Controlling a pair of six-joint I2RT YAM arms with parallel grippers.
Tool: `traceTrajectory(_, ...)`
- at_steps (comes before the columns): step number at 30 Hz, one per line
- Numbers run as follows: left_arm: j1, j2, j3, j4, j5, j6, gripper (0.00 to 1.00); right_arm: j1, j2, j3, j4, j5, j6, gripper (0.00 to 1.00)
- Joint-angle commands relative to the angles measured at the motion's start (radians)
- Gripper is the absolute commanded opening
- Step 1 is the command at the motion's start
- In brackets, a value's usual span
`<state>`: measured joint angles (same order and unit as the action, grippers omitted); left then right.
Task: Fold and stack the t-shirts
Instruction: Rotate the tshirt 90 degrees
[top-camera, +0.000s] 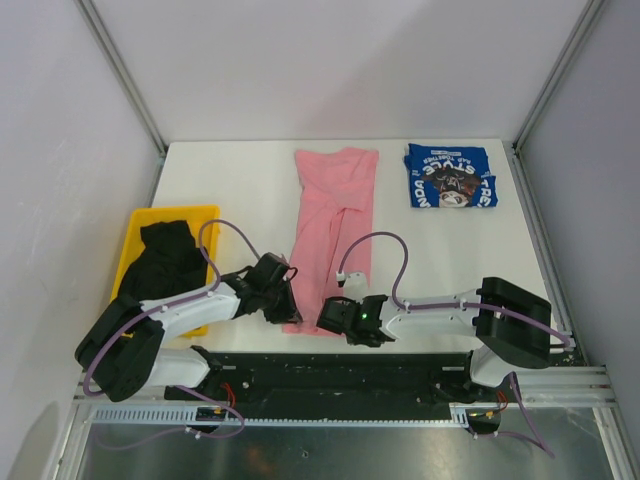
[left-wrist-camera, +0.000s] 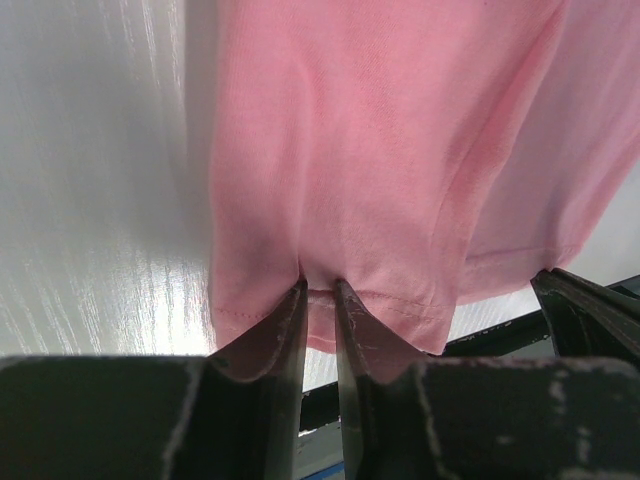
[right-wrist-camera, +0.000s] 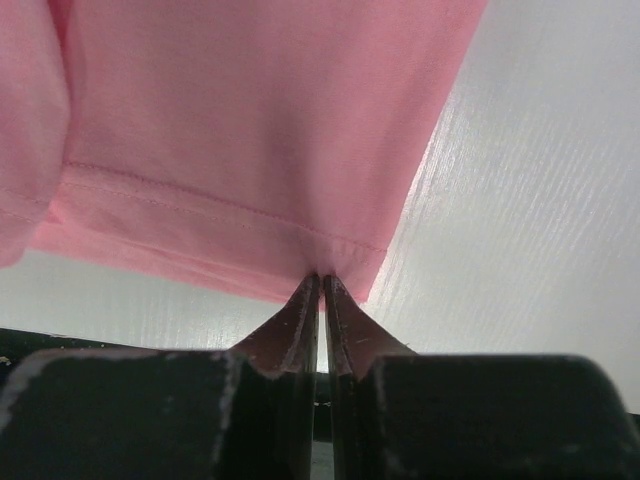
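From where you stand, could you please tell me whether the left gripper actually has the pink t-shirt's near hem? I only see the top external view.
Observer: Yes. The left wrist view shows the left gripper closed on the pink t-shirt at its stitched hem, with cloth between its fingers.
Operator: Thank you. And the right one?
Observer: The right gripper is shut on the same hem, close to one corner, with bare white table beside it.
Operator: Is the cloth bunched at the left grip?
Observer: Slightly: a small crease runs up from the fingertips.
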<state>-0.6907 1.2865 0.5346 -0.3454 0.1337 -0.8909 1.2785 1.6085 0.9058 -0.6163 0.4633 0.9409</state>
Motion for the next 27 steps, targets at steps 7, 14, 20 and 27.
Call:
traceTrajectory(7,0.002,0.015,-0.038,-0.031,-0.031,0.007,0.23,-0.004,-0.018,0.025,-0.022,0.038,0.012,0.01)
traceTrajectory(14,0.003,0.017,-0.040,-0.033,-0.034,0.011,0.23,-0.006,-0.042,0.024,-0.051,0.049,0.022,0.00)
traceTrajectory(20,0.002,0.021,-0.044,-0.036,-0.035,0.010,0.23,-0.005,-0.090,0.025,-0.082,0.059,0.031,0.00)
traceTrajectory(27,0.002,0.022,-0.042,-0.038,-0.037,0.007,0.23,-0.002,-0.122,-0.005,-0.090,0.055,0.042,0.00)
